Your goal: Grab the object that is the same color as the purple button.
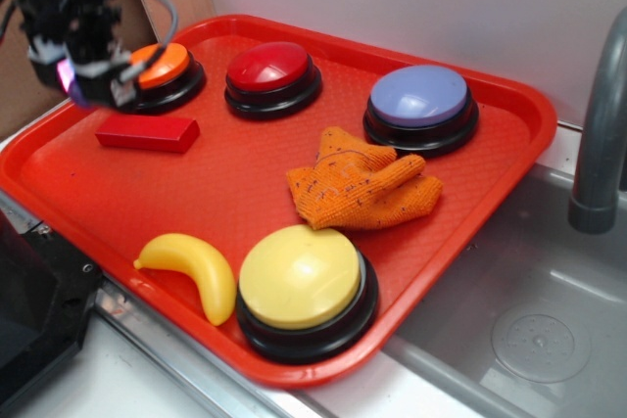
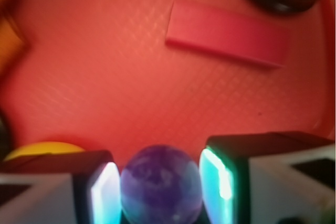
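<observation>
The object, a small purple speckled ball [image 2: 160, 184], sits squeezed between my two fingers, whose pads [image 2: 104, 192] press it from both sides. My gripper [image 2: 160, 187] is shut on it and hangs above the red tray [image 2: 105, 77]. In the exterior view the gripper [image 1: 93, 85] hovers over the tray's far-left corner, in front of the orange button [image 1: 162, 66]. The purple button [image 1: 419, 95], a lavender-blue dome on a black base, stands at the tray's far right, well away from the gripper.
A red block [image 1: 147, 132] lies just below the gripper. The tray [image 1: 118, 193] also holds a red button [image 1: 267, 66], a yellow button [image 1: 300, 276], a yellow banana [image 1: 191, 266] and an orange knitted glove [image 1: 362, 188]. A steel sink [image 1: 529, 310] and a grey faucet [image 1: 598, 144] lie to the right.
</observation>
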Tool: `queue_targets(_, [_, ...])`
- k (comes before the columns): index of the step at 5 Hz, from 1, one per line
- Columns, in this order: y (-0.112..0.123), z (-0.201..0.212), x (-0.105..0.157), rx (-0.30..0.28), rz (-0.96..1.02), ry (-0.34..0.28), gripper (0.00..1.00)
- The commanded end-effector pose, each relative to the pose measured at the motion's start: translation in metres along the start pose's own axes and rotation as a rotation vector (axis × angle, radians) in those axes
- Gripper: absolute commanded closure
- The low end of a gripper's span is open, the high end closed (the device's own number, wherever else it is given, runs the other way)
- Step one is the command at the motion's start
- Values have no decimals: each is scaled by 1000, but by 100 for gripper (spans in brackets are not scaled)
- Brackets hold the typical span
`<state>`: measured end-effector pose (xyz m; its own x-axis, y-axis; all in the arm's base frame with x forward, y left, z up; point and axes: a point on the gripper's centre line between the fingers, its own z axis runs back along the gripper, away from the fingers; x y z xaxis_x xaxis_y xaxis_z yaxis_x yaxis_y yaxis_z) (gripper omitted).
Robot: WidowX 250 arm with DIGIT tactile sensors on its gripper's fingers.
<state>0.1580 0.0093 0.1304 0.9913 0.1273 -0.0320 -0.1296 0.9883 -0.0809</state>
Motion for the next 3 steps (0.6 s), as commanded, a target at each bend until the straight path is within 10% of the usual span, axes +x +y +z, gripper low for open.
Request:
queue_targets(1, [-35,85,30,-4,-69,-156,100])
queue_targets(3, [-30,69,29,29,-49,-131,100])
